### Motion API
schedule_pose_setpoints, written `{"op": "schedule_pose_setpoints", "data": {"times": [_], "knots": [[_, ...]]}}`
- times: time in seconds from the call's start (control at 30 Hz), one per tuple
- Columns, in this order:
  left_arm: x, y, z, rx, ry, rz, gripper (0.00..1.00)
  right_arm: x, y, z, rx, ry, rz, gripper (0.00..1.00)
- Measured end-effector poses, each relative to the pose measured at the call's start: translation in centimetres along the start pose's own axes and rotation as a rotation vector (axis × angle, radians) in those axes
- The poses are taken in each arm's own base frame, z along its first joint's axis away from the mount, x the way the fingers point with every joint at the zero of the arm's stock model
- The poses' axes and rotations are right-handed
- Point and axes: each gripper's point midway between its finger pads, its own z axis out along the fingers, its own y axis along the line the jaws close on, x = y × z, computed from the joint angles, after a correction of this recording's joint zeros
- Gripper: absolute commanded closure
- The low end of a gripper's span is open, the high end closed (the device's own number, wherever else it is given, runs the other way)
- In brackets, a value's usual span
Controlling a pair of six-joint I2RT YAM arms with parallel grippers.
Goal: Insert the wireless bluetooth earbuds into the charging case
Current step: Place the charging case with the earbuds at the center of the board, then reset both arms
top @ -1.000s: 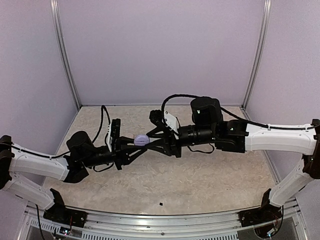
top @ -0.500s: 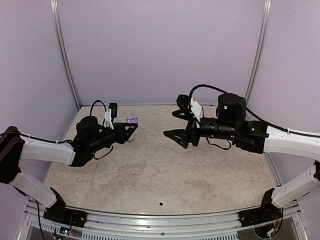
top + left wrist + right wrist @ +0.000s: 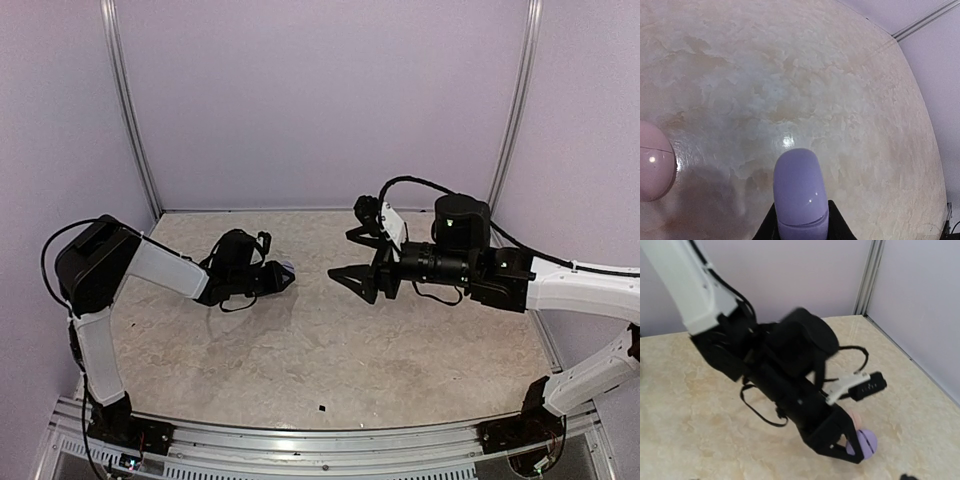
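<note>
Two arms over the marbled table [image 3: 300, 350]. Left gripper [image 3: 284, 277], low at left-centre, jaws clamped on the lilac charging case [image 3: 799, 195]. A pink round case [image 3: 654, 167] lies nearby on the table. Right gripper [image 3: 342, 254] hovers centre-right, jaws spread wide, empty.

Robotics lab test cell. Evidence: plain lilac panel walls [image 3: 320, 100] on three sides; aluminium corner posts [image 3: 128, 110]; marble-patterned tabletop [image 3: 330, 350]; metal rail [image 3: 320, 440] along the near edge; white-and-black left arm [image 3: 160, 265] and right arm [image 3: 580, 285]; exposed black cabling [image 3: 400, 182].
</note>
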Motion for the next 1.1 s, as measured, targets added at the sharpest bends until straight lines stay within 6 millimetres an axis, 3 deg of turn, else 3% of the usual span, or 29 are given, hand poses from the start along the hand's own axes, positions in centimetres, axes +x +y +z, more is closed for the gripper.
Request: {"op": "schedule_pose_setpoints", "data": {"times": [0.17,0.27,0.43,0.6,0.67,0.7,0.73,0.87,0.97,1.1], "knots": [[1.0,1.9,2.2,-0.059,0.061,-0.034,0.90,0.2,0.1,-0.1,0.000,0.003,0.005,0.14],[1.2,2.3,3.2,-0.077,0.086,-0.042,0.83,0.1,0.1,-0.2,0.001,-0.001,0.006,0.14],[0.9,2.3,3.8,-0.091,0.101,-0.049,0.48,-0.3,0.0,-0.5,0.005,-0.011,0.007,0.13],[0.0,2.2,3.6,-0.111,0.074,-0.049,0.23,-0.3,0.0,-0.7,0.009,-0.016,0.016,0.11],[-0.2,2.3,3.2,-0.130,0.070,-0.050,0.17,-0.2,0.0,-0.8,0.010,-0.015,0.022,0.10],[-0.3,2.5,2.9,-0.141,0.070,-0.051,0.05,-0.2,-0.1,-0.8,0.010,-0.014,0.026,0.09],[-0.2,2.6,2.6,-0.150,0.072,-0.050,0.02,-0.1,-0.1,-0.8,0.012,-0.013,0.028,0.09],[0.0,2.6,0.5,-0.208,0.071,-0.024,0.01,0.4,-0.5,-1.0,0.023,-0.012,0.046,0.06],[-0.4,1.1,-1.6,-0.228,0.049,0.024,0.01,0.5,-1.2,-1.5,0.041,-0.016,0.067,0.04],[-2.7,-3.0,-5.1,-0.191,-0.034,0.110,0.01,0.7,-2.8,-2.3,0.081,-0.028,0.114,0.00]]}}
